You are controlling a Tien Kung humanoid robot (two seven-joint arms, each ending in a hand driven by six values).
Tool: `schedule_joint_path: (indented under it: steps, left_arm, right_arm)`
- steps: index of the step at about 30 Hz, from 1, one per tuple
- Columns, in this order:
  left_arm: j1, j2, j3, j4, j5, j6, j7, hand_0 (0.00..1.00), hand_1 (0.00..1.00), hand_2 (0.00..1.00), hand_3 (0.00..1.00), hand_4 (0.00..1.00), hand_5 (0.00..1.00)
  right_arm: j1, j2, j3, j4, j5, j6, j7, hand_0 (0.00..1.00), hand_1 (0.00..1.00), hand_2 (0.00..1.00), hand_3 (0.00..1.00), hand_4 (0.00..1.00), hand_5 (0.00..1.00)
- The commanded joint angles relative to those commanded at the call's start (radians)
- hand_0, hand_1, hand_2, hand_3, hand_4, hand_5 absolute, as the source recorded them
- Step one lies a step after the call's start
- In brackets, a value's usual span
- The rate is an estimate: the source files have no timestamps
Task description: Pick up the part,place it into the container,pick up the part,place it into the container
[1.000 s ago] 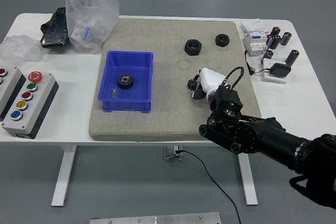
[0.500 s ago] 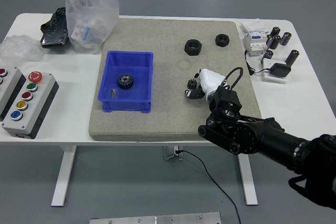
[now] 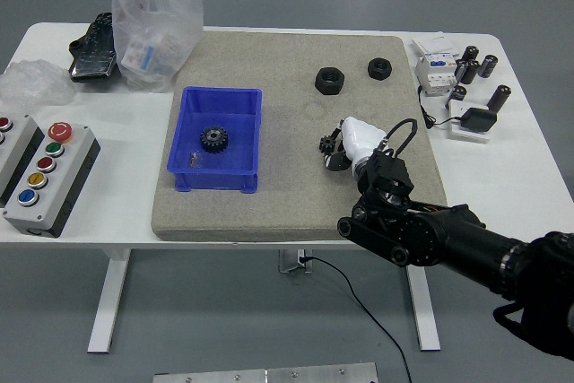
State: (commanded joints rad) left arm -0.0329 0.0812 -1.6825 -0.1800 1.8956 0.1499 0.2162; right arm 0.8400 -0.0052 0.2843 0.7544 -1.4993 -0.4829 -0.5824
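A small black gear-like part [image 3: 326, 142] lies on the grey felt mat [image 3: 287, 195], right of centre. My right hand [image 3: 335, 152], white with dark fingertips, comes in from the lower right. Its fingers are curled around the part, which still rests at mat level. The blue container [image 3: 186, 136] stands on the left half of the mat. It holds a black gear [image 3: 213, 139] and a small metal piece [image 3: 193, 161]. My left arm is out of view.
Two black nuts [image 3: 329, 80] [image 3: 380, 67] lie at the back of the mat. A button box [image 3: 49, 177] and a plastic bag [image 3: 152, 20] are on the left. Electrical parts and black cylinders [image 3: 466, 73] are at the back right.
My right hand's fingers shifted slightly around the small part, down-left and then back. The part itself has stayed in place on the mat.
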Motion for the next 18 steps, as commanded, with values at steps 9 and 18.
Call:
schedule_joint_path:
  steps: [9,18]
  left_arm:
    - [0.001,-0.001,0.003,0.000,-0.003,0.001,-0.002,0.692,0.587,0.556,0.614,0.539,0.113]
    - [0.003,-0.002,-0.001,0.000,-0.001,0.003,-0.002,0.692,0.587,0.556,0.615,0.540,0.112]
  right_arm:
    - [-0.003,-0.001,-0.002,0.005,0.020,-0.043,0.022,0.347,0.549,0.435,0.515,0.584,0.068]
    - [-0.020,-0.026,0.051,0.045,0.098,-0.104,0.088,0.340,0.541,0.419,0.478,0.562,0.073]
